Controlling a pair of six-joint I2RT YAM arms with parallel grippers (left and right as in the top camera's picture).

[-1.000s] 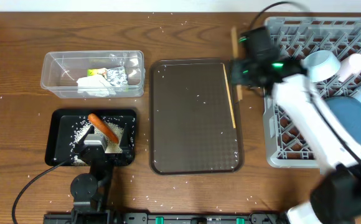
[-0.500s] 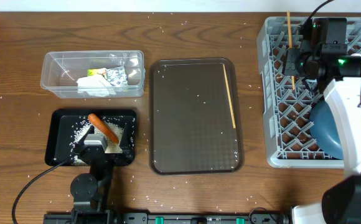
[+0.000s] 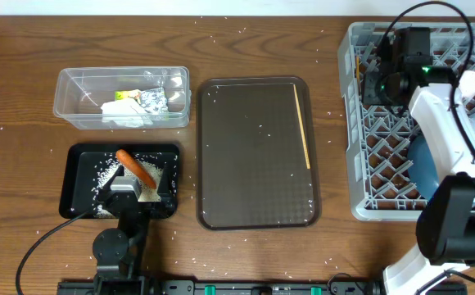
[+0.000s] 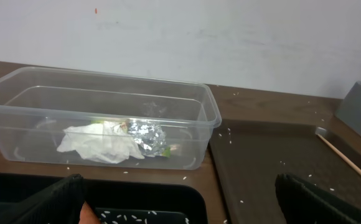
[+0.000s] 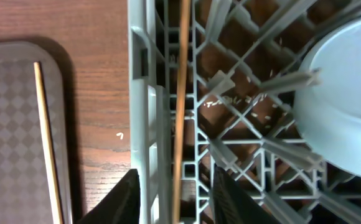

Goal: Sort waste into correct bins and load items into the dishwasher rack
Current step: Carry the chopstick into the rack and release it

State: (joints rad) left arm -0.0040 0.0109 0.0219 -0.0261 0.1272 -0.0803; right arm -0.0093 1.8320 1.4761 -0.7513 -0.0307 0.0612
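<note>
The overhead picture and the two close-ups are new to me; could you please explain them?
Two robot arms work at a table. The overhead view looks down; each close-up comes from a wrist camera. The left gripper, open and empty, hovers over a black tray holding a carrot and rice; beyond it stands a clear tub with tissue and foil. The right gripper, jaws apart, straddles a chopstick lying in the grey rack, which also holds a blue plate. Another chopstick lies on the brown tray.

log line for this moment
right gripper open above chopstick in rack | second chopstick on brown tray | left gripper open over black tray
</note>
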